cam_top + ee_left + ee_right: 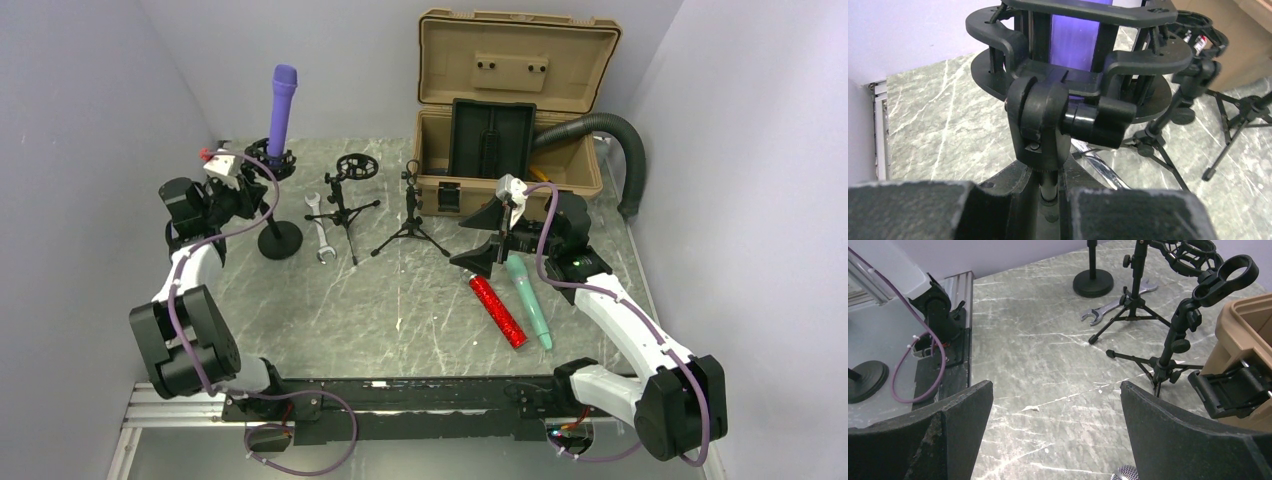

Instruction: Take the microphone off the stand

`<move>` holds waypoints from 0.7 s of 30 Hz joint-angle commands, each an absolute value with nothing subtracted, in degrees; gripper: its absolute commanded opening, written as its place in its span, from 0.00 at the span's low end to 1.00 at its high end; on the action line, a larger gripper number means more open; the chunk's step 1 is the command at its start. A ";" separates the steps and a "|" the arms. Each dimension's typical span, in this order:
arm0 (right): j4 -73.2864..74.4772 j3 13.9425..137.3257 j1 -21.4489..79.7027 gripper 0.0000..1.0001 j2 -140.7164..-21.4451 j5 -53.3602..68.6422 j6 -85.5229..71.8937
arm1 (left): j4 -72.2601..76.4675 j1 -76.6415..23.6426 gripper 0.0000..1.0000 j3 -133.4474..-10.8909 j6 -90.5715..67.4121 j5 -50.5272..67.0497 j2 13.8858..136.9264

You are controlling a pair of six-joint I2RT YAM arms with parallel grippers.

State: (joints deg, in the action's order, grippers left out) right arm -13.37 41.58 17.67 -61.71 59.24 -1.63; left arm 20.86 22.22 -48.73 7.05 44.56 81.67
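The purple microphone [283, 105] stands upright in the black shock mount [272, 160] of a round-based stand [279, 240] at the back left. My left gripper [258, 195] is shut on the stand's thin pole just under the mount. In the left wrist view the pole [1050, 187] sits pinched between the fingers of the left gripper [1050, 200], with the mount [1048, 115] and the microphone [1073, 40] above. My right gripper [485, 240] hangs open over the table at centre right, holding nothing; its view shows the right gripper [1055, 410] over bare marble.
A red glitter microphone [497, 310] and a teal one [527, 298] lie by the right gripper. Two tripod stands [345, 205] [411, 225] and a wrench [318, 225] sit mid-table. An open tan case [510, 110] and a black hose [620, 150] are at the back right.
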 commanded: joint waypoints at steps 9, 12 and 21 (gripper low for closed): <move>-15.96 41.92 17.49 1.00 -61.89 60.54 -0.92 | 19.79 23.51 0.00 -43.77 11.32 52.23 68.50; -16.14 42.01 17.50 1.00 -62.20 60.51 -1.03 | 18.45 23.55 0.00 -42.79 11.42 53.67 66.10; -16.89 42.54 17.49 1.00 -62.96 61.13 -2.37 | 14.61 23.55 0.00 -38.89 12.27 58.48 58.07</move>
State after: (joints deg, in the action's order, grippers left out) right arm -13.47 41.56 17.65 -62.83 59.27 -2.00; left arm 12.34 23.29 -39.24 10.55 52.53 63.20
